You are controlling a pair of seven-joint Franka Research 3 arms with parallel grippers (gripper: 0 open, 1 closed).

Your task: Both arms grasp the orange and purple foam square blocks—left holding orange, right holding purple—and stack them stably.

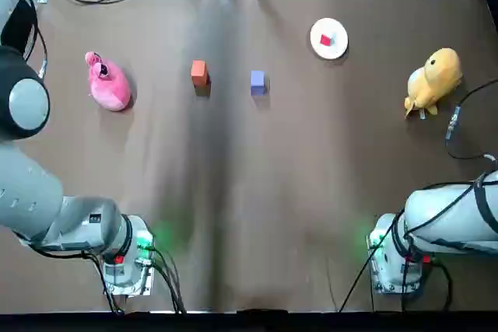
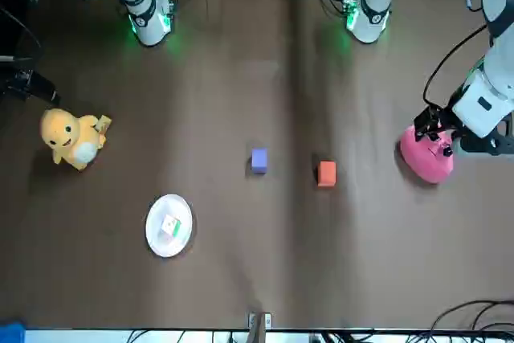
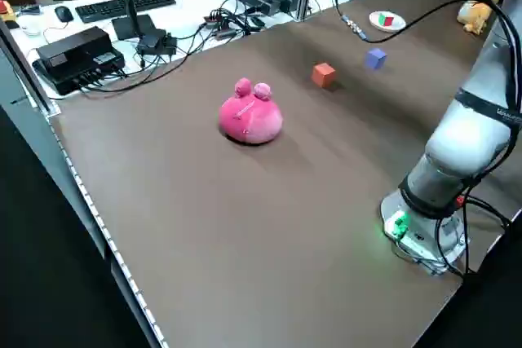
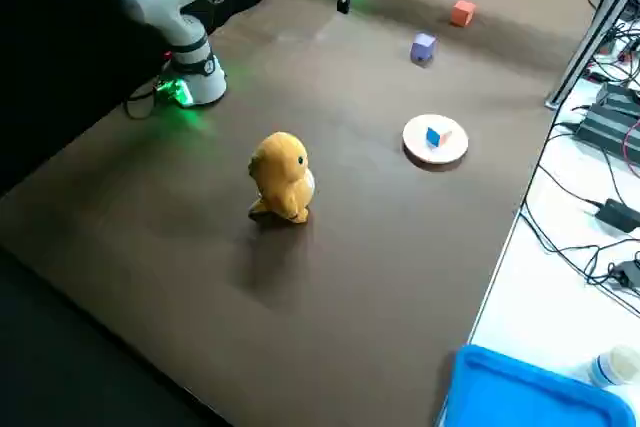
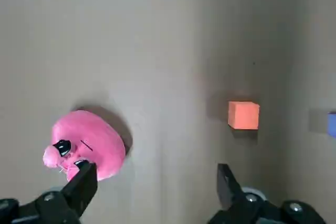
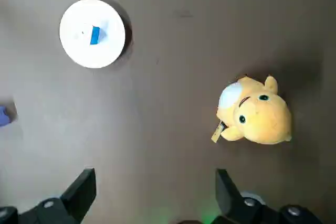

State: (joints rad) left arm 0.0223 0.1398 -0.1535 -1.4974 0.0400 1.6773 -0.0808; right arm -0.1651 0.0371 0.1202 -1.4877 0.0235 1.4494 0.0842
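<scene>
Orange block (image 1: 199,72) and purple block (image 1: 257,81), small foam cubes, sit near each other; left tool (image 5: 155,171) and right tool (image 6: 154,174) gape apart.

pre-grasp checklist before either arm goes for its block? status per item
1. Left jaws open and empty: ok.
2. Right jaws open and empty: ok.
3. Orange block and purple block lying flat, apart, nothing on top: ok.
4. Purple block clear of the white plate: ok.
5. Left jaws lined up over orange block: not ok; they hang by the pink plush.
6. Right jaws lined up over purple block: not ok; it shows only at the edge of the right wrist view.
</scene>
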